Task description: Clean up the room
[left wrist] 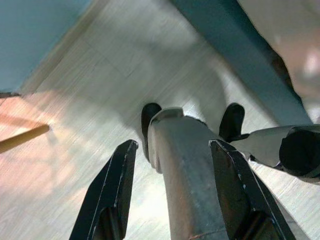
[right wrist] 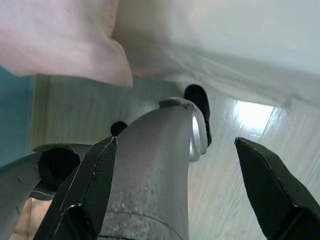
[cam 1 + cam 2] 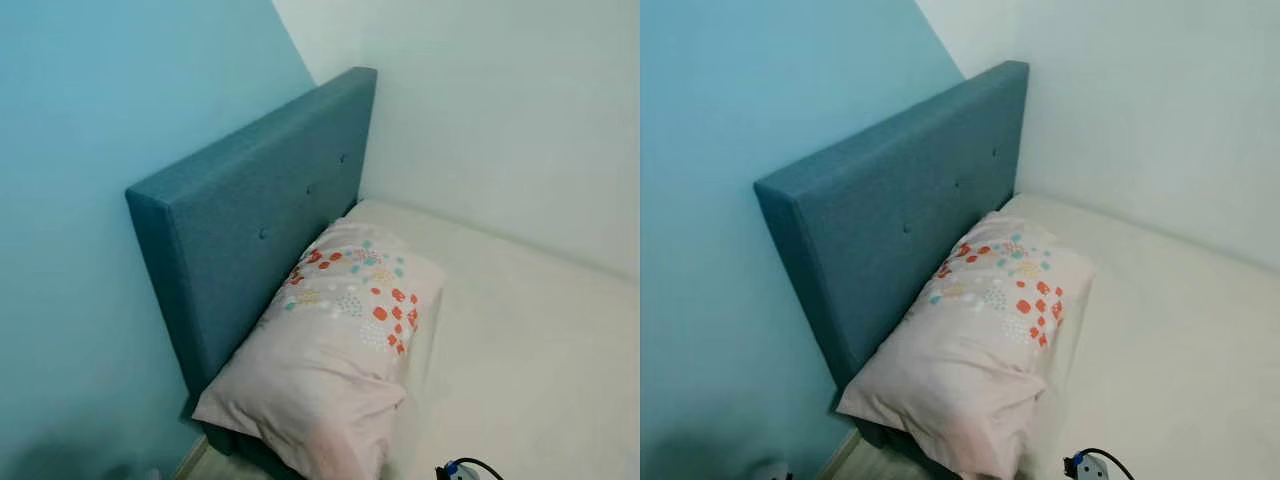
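Nearest, both arms hung idle over pale wood floor, the left gripper [image 1: 172,190] and right gripper [image 2: 180,200] each with fingers spread and grasping nothing. At about 6 o'clock in the head view a pale pink pillow [image 3: 335,345], printed with red and teal dots, lay rumpled on the cream mattress [image 3: 540,340]. It leaned against the teal buttoned headboard [image 3: 250,240] toward 11 o'clock.

The pale pink floral fabric pillow [image 3: 335,345] hides the blue padded headboard's [image 3: 250,245] lower part; the white mattress [image 3: 530,350] runs off-frame.
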